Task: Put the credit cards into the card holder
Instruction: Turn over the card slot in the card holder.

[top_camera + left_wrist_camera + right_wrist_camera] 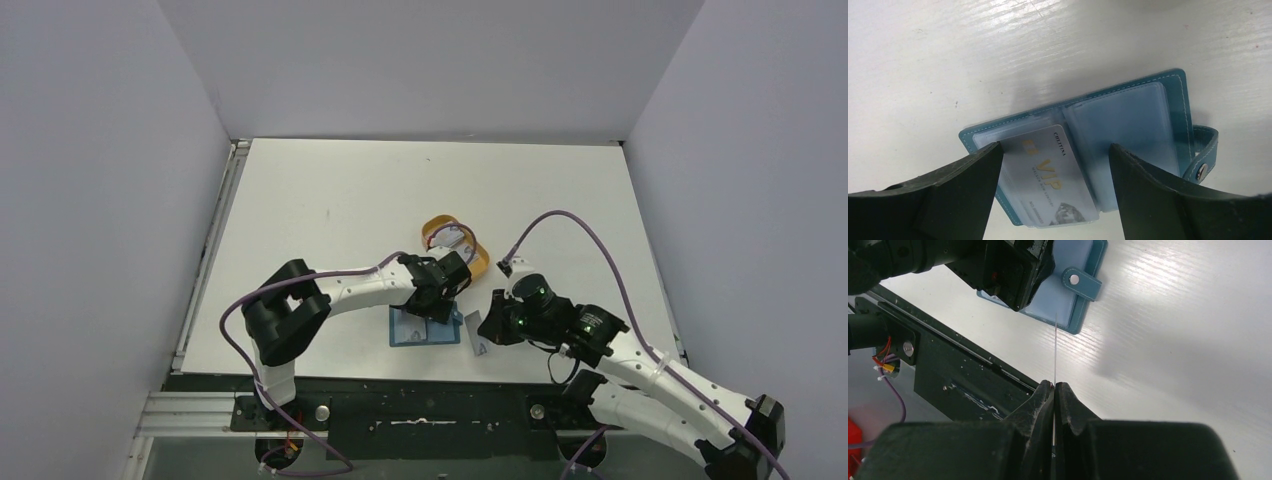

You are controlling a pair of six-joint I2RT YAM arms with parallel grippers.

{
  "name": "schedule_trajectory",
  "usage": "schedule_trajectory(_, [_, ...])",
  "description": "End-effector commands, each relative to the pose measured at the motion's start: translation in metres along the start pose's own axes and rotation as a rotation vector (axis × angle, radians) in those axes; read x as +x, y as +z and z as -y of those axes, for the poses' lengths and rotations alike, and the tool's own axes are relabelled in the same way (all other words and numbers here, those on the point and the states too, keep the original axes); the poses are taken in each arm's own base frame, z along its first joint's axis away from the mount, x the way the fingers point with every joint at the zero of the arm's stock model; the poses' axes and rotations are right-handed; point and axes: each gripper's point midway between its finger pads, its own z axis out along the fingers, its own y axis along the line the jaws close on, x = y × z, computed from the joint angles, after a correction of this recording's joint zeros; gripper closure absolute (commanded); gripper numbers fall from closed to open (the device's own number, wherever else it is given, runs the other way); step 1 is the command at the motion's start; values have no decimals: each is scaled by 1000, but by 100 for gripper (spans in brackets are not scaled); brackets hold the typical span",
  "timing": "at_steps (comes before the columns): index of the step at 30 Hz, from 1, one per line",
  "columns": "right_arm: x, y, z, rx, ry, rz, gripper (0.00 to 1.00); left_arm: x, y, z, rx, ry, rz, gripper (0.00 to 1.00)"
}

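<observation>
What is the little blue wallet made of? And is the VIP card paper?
The card holder looks like teal leather or fake leather: matte, with white stitching along its edge and a metal-looking snap. Its pockets look like clear, slightly glossy soft plastic. The VIP card seems to be stiff plastic, not paper: flat, silvery, with gold print.

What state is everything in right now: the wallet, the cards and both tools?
card holder, open flat on the table.
snap tab, unfastened.
VIP card, lying on one page of the holder, one end jutting past its edge.
left tool, open, straddling the VIP card.
second card, pinched beside the holder, not in it.
right tool, shut on the second card.
</observation>
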Motion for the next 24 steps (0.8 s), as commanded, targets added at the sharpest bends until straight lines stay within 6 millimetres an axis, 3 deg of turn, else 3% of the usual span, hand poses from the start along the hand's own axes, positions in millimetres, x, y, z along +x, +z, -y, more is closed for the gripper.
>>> schedule_trajectory(1, [-5, 9, -18, -76, -8, 9, 100, 6, 2, -6, -14, 20, 0, 27])
schedule_trajectory(6, [2, 20, -25, -107, 9, -39, 100, 9, 1, -6, 1, 24, 0, 37])
schedule_trajectory(13, [10, 38, -27, -111, 51, -88, 100, 12, -2, -13, -1, 36, 3, 41])
schedule_trajectory(24, [5, 61, -21, -77, 102, -91, 100, 17, -4, -22, -3, 50, 11, 51])
